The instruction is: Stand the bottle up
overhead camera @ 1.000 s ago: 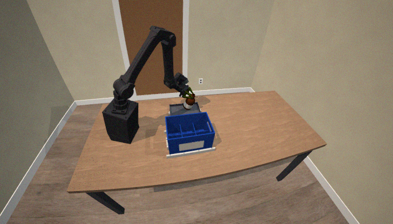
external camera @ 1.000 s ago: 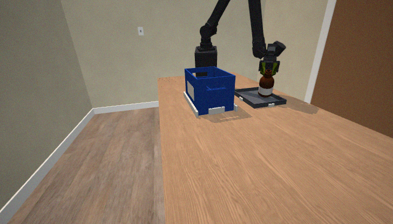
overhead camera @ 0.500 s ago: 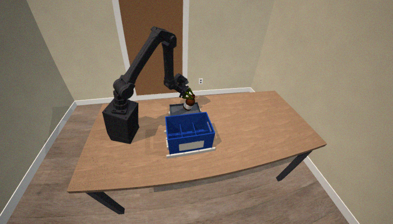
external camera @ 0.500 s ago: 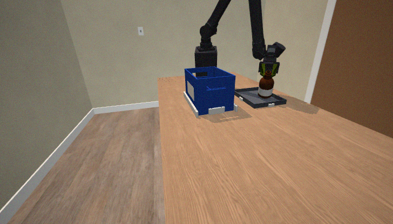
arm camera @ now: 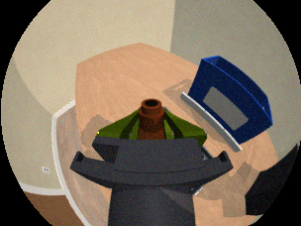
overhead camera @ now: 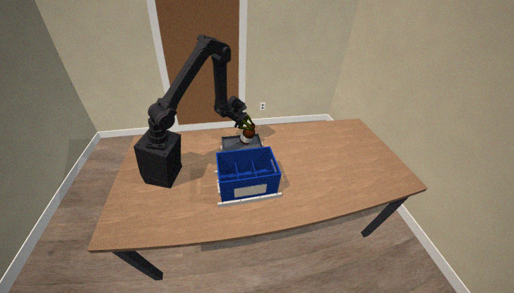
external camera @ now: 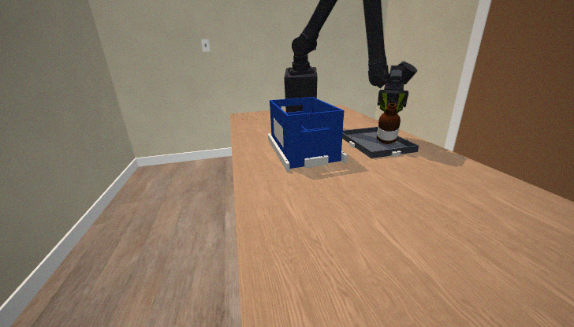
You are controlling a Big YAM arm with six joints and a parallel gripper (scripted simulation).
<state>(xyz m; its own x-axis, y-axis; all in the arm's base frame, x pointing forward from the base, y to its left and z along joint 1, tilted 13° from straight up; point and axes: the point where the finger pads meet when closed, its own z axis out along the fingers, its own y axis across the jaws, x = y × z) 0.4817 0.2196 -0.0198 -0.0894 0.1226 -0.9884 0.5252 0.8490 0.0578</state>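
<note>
The brown bottle (overhead camera: 248,133) (external camera: 389,120) (arm camera: 151,121) with a white label is near upright, leaning slightly, its neck up. Its base is within the outline of the dark grey tray (overhead camera: 230,144) (external camera: 365,140), at or just above the tray floor; whether it touches cannot be told. My gripper (overhead camera: 251,126) (external camera: 392,108) (arm camera: 151,112) is shut on the bottle's neck from above and behind, with the green fingers on either side. The mouth of the bottle shows between the fingertips in the wrist view.
The blue crate (overhead camera: 224,188) (external camera: 313,143) (arm camera: 198,88), with dividers inside, stands close beside the tray, on the side towards the top camera. White strips (overhead camera: 250,199) (external camera: 316,161) lie along its base. The black arm base (overhead camera: 157,164) (external camera: 300,86) stands at the table's other end from the exterior view.
</note>
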